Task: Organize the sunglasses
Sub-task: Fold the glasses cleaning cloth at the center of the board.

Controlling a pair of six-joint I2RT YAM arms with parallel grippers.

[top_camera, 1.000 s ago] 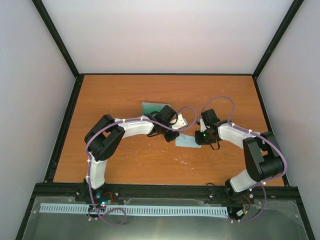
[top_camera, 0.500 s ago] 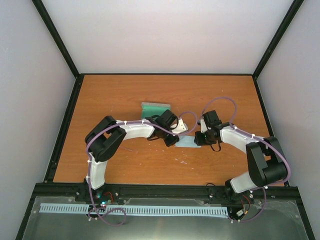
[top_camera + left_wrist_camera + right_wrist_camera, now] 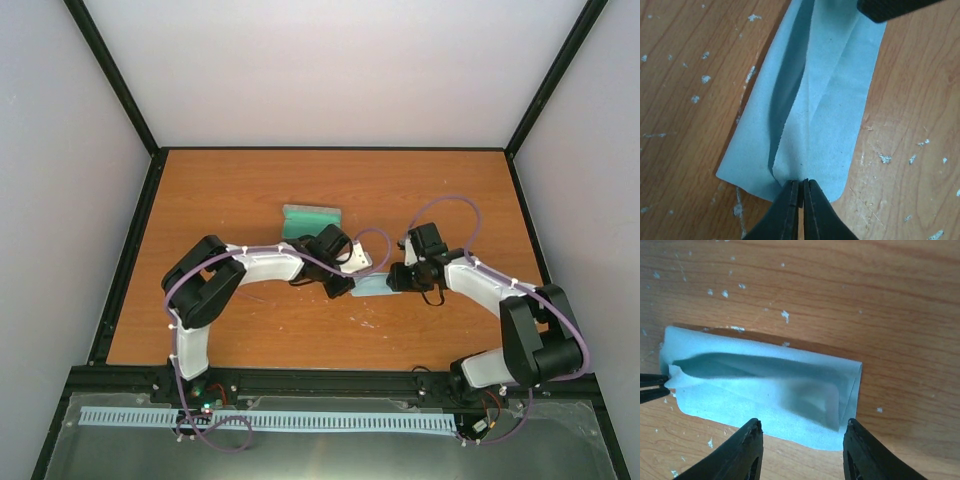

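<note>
Pinching the soft, floppy cloth (image 3: pixel 825 100) by its edge, the left fingers (image 3: pixel 789 212) are clamped together; right fingers (image 3: pixel 747 452) hang apart above it. No sunglasses showing.

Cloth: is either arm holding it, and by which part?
Left fingers pinch the cloth at one short edge; right fingers stand open over the other end, gripping nothing.
</note>
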